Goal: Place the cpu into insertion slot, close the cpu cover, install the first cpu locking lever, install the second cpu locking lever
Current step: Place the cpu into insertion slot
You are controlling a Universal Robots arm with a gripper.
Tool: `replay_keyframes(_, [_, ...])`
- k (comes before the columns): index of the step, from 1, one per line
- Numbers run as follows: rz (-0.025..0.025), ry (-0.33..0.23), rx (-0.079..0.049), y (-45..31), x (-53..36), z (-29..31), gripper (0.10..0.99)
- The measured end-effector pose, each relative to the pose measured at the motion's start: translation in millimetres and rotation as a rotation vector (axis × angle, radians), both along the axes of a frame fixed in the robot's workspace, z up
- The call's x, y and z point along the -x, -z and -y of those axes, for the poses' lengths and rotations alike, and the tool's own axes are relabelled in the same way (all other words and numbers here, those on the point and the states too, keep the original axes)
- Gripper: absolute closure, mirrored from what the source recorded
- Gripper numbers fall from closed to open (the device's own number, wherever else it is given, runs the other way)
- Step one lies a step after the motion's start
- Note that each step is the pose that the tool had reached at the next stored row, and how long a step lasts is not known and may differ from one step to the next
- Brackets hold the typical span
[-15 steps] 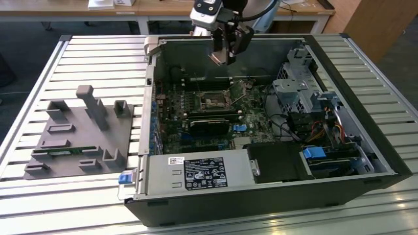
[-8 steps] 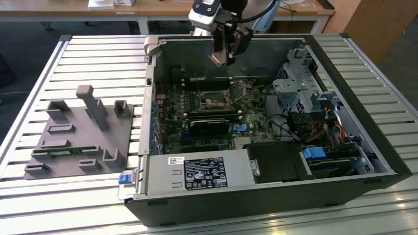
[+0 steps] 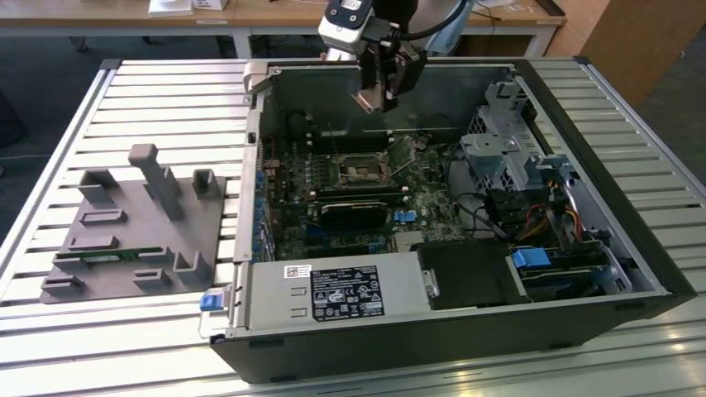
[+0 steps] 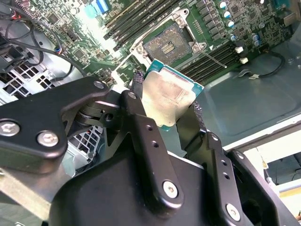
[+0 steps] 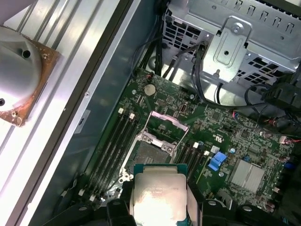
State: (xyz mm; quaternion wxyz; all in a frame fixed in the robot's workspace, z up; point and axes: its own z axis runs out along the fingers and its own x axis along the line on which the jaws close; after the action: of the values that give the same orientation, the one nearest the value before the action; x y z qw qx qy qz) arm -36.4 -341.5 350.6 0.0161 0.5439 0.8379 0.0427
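My gripper [image 3: 375,98] hangs above the open grey computer case [image 3: 617,207], near its far wall, shut on the cpu [image 3: 368,101]. In both wrist views the cpu [image 4: 169,96] [image 5: 157,190] is a flat square chip with a silvery top and green edge, pinched at two opposite edges between the black fingers [image 4: 138,94]. The insertion slot [image 3: 361,172] [image 4: 167,44] [image 5: 151,154] lies below on the green board, its dark centre exposed. The cpu cover [image 5: 165,123] stands swung up at the slot's right edge in the exterior view. A thin lever [image 4: 211,59] sticks out beside the slot.
Long black memory strips [image 5: 113,141] flank the slot. A metal drive cage [image 5: 235,52] with cables and a power supply [image 3: 336,291] fill the case's other sides. A grey fixture tray [image 3: 132,223] sits at the exterior view's left on the slatted table. A round metal part on a copper plate [image 5: 19,80] lies outside the case.
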Motion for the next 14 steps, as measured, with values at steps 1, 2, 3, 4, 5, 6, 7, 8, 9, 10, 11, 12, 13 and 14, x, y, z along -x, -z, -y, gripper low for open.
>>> replay_keyframes(1, [0.0000, 0.000, 0.000, 0.3, 0.0, 0.0, 0.553])
replay_keyframes(2, [-0.0001, 0.000, 0.000, 0.5, 0.0, 0.0, 0.553])
replay_keyframes(3, [-0.0001, 0.000, 0.000, 0.8, 0.0, 0.0, 0.553])
replay_keyframes(4, [-0.0002, 0.000, 0.000, 1.0, 0.0, 0.0, 0.553])
replay_keyframes(5, [-0.0002, 0.000, 0.001, 1.0, 0.0, 0.0, 0.553])
replay_keyframes(6, [-0.0002, 0.001, 0.001, 1.2, 0.0, 0.0, 0.553])
replay_keyframes(7, [-0.0001, 0.003, 0.001, 1.3, 0.0, 0.0, 0.553])
replay_keyframes(8, [-0.0001, 0.005, 0.001, 1.5, 0.0, 0.0, 0.553])
replay_keyframes(9, [0.0000, 0.008, 0.001, 1.6, 0.0, 0.0, 0.553])
replay_keyframes(10, [-0.0001, 0.012, 0.002, 1.8, 0.0, 0.0, 0.553])
replay_keyframes(11, [0.0000, 0.017, 0.002, 2.0, 0.0, 0.0, 0.553])
replay_keyframes(12, [0.0000, 0.022, 0.002, 2.2, 0.0, 0.0, 0.553])
replay_keyframes(13, [-0.0001, 0.028, 0.003, 2.4, 0.0, 0.0, 0.553])
replay_keyframes(14, [-0.0001, 0.036, 0.003, 2.7, 0.0, 0.0, 0.553])
